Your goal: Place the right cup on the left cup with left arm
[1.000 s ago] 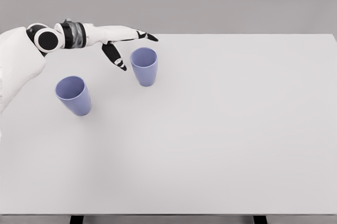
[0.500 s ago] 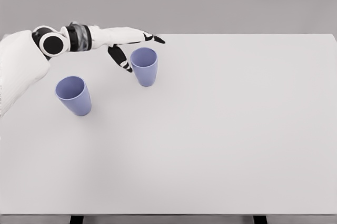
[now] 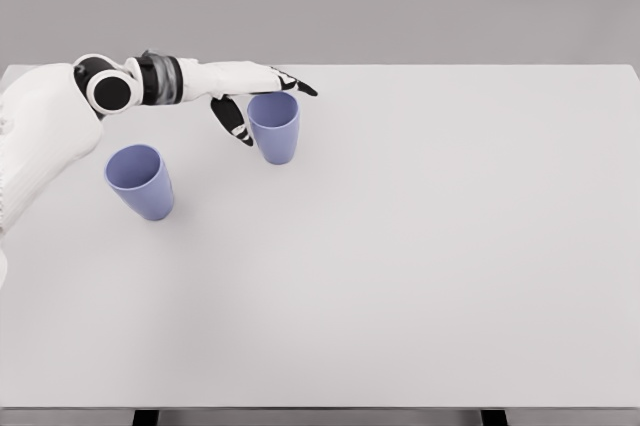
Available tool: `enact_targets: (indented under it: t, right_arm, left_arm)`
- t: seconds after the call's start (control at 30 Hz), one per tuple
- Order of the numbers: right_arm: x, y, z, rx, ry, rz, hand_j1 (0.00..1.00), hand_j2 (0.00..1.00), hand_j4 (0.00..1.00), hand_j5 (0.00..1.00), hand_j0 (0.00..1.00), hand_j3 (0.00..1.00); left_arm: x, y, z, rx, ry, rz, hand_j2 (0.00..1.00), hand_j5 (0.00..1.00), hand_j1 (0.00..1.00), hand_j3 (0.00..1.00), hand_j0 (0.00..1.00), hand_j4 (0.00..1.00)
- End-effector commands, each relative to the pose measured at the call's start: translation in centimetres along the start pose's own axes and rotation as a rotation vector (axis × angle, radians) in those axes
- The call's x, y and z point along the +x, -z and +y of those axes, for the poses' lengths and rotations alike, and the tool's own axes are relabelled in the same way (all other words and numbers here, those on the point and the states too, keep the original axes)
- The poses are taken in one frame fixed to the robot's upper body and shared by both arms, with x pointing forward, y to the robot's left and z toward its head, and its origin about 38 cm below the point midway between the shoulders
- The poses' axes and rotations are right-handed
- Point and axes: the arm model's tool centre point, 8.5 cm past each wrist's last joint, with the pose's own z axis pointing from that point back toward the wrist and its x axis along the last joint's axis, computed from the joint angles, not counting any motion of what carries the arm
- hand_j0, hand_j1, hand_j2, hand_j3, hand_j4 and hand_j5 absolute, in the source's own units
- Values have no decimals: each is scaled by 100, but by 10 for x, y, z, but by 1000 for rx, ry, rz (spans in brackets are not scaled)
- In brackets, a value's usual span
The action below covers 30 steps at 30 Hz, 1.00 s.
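My left hand (image 3: 250, 96) is spread open around the right cup (image 3: 274, 127), holding nothing: the long fingers (image 3: 290, 81) run along behind its rim and the thumb (image 3: 233, 121) hangs down just beside its near-left wall. I cannot tell whether any finger touches it yet. The risk, as I judge it, is closing unevenly, with the thumb pushing first, so the upright cup tips or slides away from my palm across the smooth counter (image 3: 420, 246). A grip pinched high at the rim could also let it slip on the lift. The left cup (image 3: 139, 181) stands below my forearm, nearer me, well apart from my hand; nothing lies between the two cups, though my own arm could brush it in passing
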Motion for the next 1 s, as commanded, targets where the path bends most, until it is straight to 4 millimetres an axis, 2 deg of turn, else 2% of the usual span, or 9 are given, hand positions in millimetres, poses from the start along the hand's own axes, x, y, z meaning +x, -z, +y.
enact_targets:
  t: [0.0, 0.07, 0.1, 0.17, 0.3, 0.53, 0.63, 0.73, 0.97]
  right_arm:
    - [0, 0, 0, 1, -1, 0, 100, 100, 100, 100, 100, 100]
    - [0, 0, 0, 1, -1, 0, 100, 100, 100, 100, 100, 100]
    - [0, 0, 0, 1, -3, 1, 100, 100, 100, 100, 100, 100]
    - [0, 0, 0, 1, -1, 0, 100, 100, 100, 100, 100, 100]
    - [0, 0, 0, 1, -1, 0, 100, 100, 100, 100, 100, 100]
    - [0, 0, 0, 1, -1, 0, 100, 100, 100, 100, 100, 100]
    - [0, 0, 0, 1, -3, 1, 100, 100, 100, 100, 100, 100]
    - [0, 0, 0, 1, -3, 1, 100, 100, 100, 100, 100, 100]
    - [0, 0, 0, 1, -1, 0, 100, 100, 100, 100, 100, 100]
  left_arm:
    - [0, 1, 1, 5, -3, -1, 100, 100, 100, 100, 100, 100]
    - [0, 1, 0, 5, -6, 0, 97, 97, 97, 97, 97, 97]
    - [0, 0, 1, 7, -6, -1, 87, 87, 87, 87, 87, 87]
    - [-1, 1, -3, 5, -14, 0, 80, 80, 80, 80, 80, 80]
    - [-6, -6, -1, 24, -17, 12, 55, 55, 55, 55, 55, 55]
    - [-7, -14, 6, 56, -26, 9, 51, 51, 51, 51, 51, 51]
    - [-16, -57, 19, 95, -6, 21, 50, 50, 50, 50, 50, 50]
    - [-16, -84, 23, 113, 2, 16, 50, 50, 50, 50, 50, 50]
    - [2, -171, 40, 141, 18, -20, 48, 48, 48, 48, 48, 48]
